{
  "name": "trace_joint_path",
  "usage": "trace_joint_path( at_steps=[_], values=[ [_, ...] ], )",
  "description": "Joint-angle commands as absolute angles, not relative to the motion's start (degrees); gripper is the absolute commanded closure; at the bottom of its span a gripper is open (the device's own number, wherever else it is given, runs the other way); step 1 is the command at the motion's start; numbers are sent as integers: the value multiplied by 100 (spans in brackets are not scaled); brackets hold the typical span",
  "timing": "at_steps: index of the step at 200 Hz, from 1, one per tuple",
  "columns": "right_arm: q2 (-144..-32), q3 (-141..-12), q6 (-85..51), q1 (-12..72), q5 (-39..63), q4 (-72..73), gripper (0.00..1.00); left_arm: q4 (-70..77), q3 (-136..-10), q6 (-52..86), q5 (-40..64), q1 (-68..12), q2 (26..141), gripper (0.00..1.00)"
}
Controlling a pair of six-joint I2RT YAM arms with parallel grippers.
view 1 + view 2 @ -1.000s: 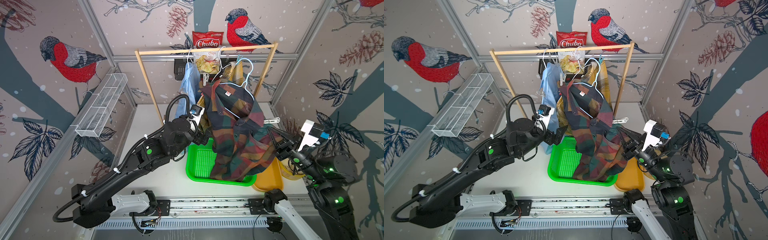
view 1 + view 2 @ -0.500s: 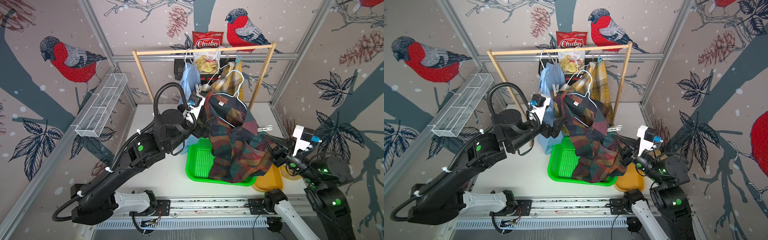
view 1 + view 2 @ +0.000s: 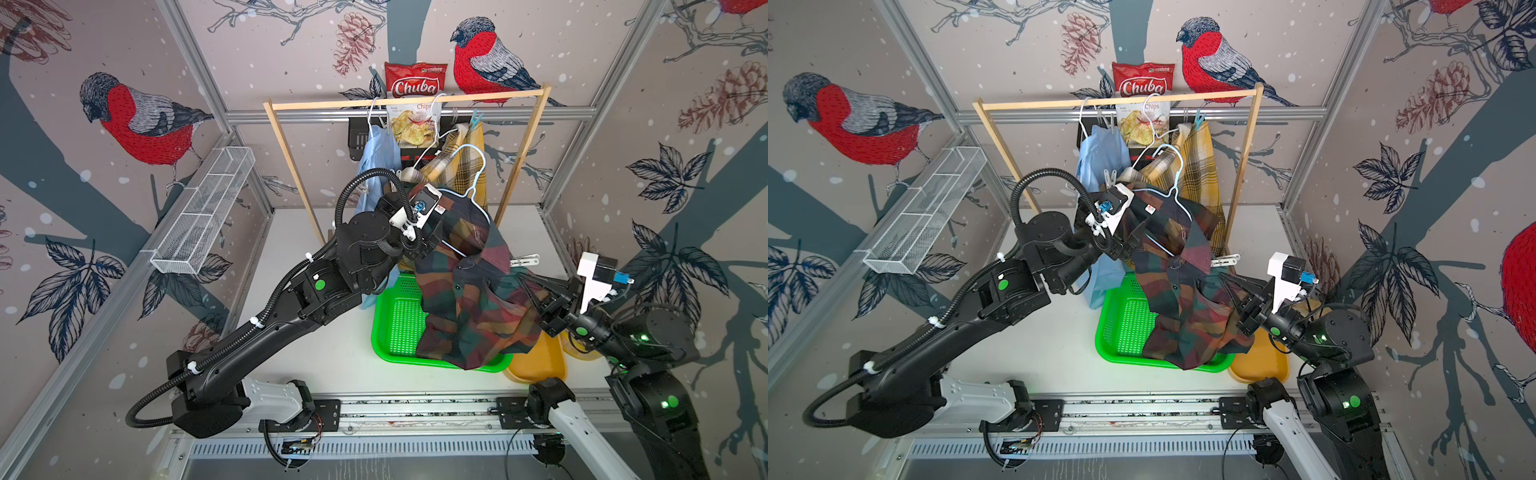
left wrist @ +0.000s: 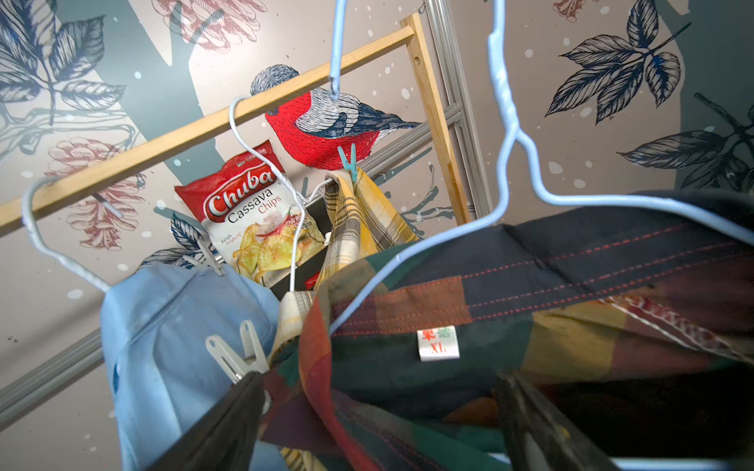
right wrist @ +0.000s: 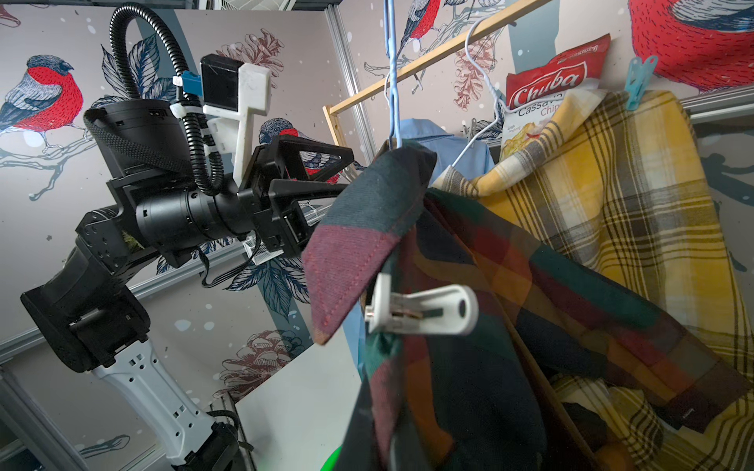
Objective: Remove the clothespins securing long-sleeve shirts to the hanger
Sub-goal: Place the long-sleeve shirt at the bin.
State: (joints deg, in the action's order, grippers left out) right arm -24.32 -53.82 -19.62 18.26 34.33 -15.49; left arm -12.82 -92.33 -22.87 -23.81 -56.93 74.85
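Note:
The dark green-and-rust plaid shirt hangs on a light blue wire hanger whose hook stands free below the wooden rail. My left gripper is open, its fingers either side of this shirt's collar. A greyish clothespin on the dark shirt sits beside one finger. My right gripper is shut on the dark shirt's lower fabric. A white clothespin clips that shirt near its collar point. A light blue clothespin holds the mustard plaid shirt.
A green basket lies under the dark shirt, with a yellow tray beside it. A red chips bag hangs behind the rail. A wire shelf is on the left wall. A second greyish clothespin tops the blue shirt.
My left gripper rose and swung right to straddle the dark shirt's collar. The shirt and hanger shifted with the right gripper. The right gripper moved slightly left, still shut on the fabric.

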Motion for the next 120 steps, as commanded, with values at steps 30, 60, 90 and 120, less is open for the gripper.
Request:
trace_joint_path(
  at_steps=[30, 60, 90, 120],
  values=[
    [-2482, -5349, -1860, 1827, 3703, -1556, 100, -1350, -9891, -2854, -704, -4946, 7722, 23],
    [-2522, -5388, -1811, 1827, 3736, -1591, 100, -2332, -10488, -3044, 275, -4767, 8154, 28],
    [-2537, -5423, -1767, 1826, 3770, -1632, 100, -2831, -10802, -3200, 695, -4640, 8446, 31],
    [-2569, -5432, -1736, 1826, 3792, -1661, 100, -2821, -10976, -3297, 568, -4474, 8686, 30]
  ],
)
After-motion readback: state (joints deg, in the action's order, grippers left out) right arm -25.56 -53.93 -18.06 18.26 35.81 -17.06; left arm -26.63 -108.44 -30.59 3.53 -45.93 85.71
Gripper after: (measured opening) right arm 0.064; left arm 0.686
